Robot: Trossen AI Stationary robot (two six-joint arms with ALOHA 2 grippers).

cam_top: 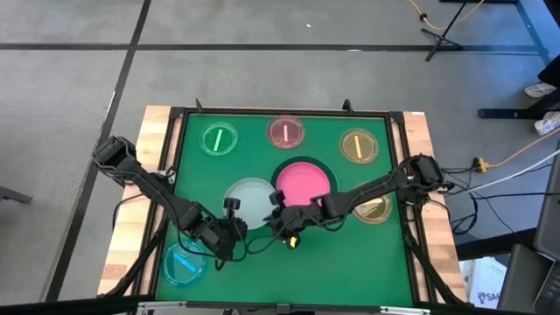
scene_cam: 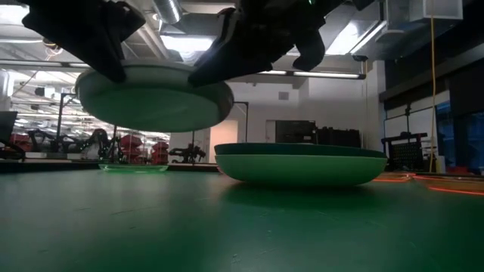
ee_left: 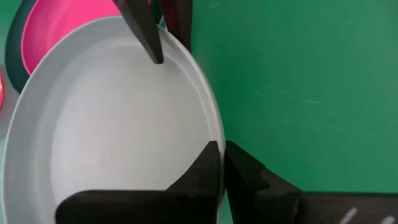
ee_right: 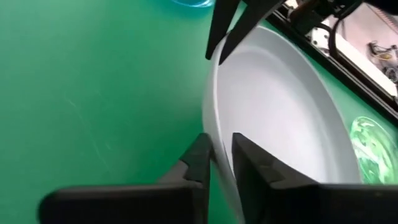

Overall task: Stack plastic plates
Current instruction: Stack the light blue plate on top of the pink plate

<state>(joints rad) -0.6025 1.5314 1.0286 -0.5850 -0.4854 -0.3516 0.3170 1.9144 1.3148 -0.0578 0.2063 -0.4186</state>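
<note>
The mid-sized pale grey-green plate (cam_top: 251,198) hangs in the air between both grippers, clear of the mat in the low view (scene_cam: 155,97). My left gripper (cam_top: 233,227) is shut on its near-left rim and my right gripper (cam_top: 280,215) on its near-right rim. Just to the far right of it sits the large pink plate (cam_top: 304,181), nested in a dark green plate (cam_top: 330,166). In the low view that stack (scene_cam: 302,166) rests on the mat on a light green bottom plate. My left gripper (ee_left: 222,158) pinches the pale plate's rim (ee_left: 214,121) between its two fingers, one over the inside and one outside. It comes slanting from the near-left side, and the plate is lifted clear, about level. My right gripper (ee_right: 221,155) pinches the rim (ee_right: 208,115) on the near-right side the same way, one finger inside and one outside, coming from the right.
Small translucent plates lie on the green mat (cam_top: 350,262): green (cam_top: 219,138), pink (cam_top: 286,131) and amber (cam_top: 358,145) along the far side, another amber (cam_top: 374,208) under the right arm, and blue (cam_top: 184,262) at the near left. A black frame (cam_top: 289,113) borders the mat.
</note>
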